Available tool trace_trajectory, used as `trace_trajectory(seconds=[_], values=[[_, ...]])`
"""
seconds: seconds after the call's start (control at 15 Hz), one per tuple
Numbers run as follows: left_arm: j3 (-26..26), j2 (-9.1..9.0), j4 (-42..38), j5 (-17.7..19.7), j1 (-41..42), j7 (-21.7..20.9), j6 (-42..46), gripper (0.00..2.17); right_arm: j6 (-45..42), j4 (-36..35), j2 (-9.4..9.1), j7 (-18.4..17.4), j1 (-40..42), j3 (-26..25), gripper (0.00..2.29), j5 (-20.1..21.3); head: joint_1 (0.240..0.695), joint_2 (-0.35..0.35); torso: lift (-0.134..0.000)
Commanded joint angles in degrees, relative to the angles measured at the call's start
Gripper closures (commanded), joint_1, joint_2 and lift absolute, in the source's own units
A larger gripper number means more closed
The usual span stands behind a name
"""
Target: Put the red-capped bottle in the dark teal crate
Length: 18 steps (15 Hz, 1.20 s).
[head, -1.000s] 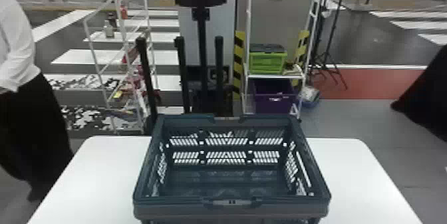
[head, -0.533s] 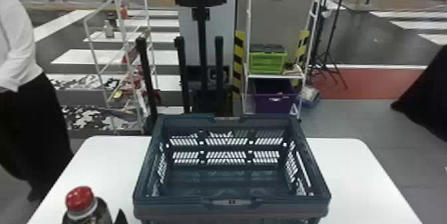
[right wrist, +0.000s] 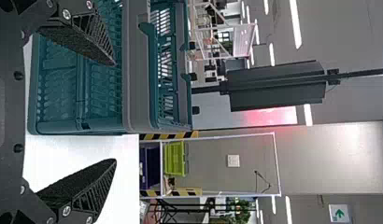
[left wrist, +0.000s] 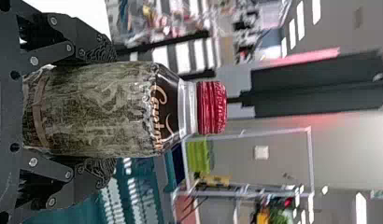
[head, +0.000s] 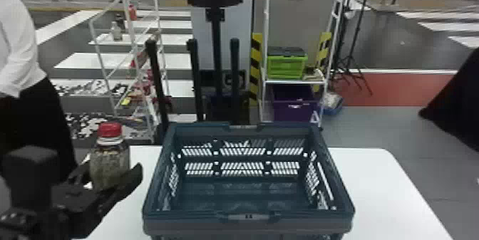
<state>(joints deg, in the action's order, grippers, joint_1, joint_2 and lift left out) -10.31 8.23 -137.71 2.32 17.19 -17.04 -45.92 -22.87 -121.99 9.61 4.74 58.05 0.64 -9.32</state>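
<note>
At the left of the head view my left gripper [head: 110, 178] is shut on the red-capped bottle [head: 109, 161], which stands upright beside the crate's left side, above the table's left part. In the left wrist view the bottle [left wrist: 101, 109] lies between the two fingers of my left gripper [left wrist: 105, 109], its red cap pointing away from the palm. The dark teal crate [head: 249, 218] sits open-topped on the white table, nothing seen inside. In the right wrist view my right gripper [right wrist: 116, 112] is open with nothing held, near the crate [right wrist: 82, 123].
The white table [head: 385, 186] extends on both sides of the crate. Behind it stand a black post [head: 217, 54], a white rack [head: 294, 82] with a green crate [head: 287, 67] and a purple bin [head: 292, 109], and another wire rack at the left.
The left arm has come into the head view from the lower left, carrying the bottle upward and forward to beside the crate. The crate has stayed in place.
</note>
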Motion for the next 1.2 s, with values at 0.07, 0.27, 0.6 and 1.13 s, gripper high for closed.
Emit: trace_trajectory(seconds=[0.07, 0.27, 0.6, 1.13], values=[[5.3, 4.43, 3.8, -2.8, -13.9, -5.2, -15.2, 1.7, -0.9, 0.1, -0.82, 0.0, 0.0, -0.2, 0.15, 0.0, 0.499, 0.0, 0.0], [14.5, 6.8, 11.3, -6.8, -26.1, -14.9, -24.4, 1.7, -1.4, 0.4, -1.35, 0.0, 0.2, -0.5, 0.15, 0.0, 0.499, 0.0, 0.0], [28.0, 6.98, 32.4, -11.7, -42.3, -26.1, -25.4, 1.7, -4.1, 0.9, -1.88, -0.3, 1.1, -0.7, 0.15, 0.0, 0.499, 0.0, 0.0], [43.2, -0.67, 70.5, -21.0, -57.5, -37.6, -2.9, 1.7, -6.2, 1.7, -2.14, -0.6, 1.7, -0.7, 0.15, 0.0, 0.499, 0.0, 0.0]])
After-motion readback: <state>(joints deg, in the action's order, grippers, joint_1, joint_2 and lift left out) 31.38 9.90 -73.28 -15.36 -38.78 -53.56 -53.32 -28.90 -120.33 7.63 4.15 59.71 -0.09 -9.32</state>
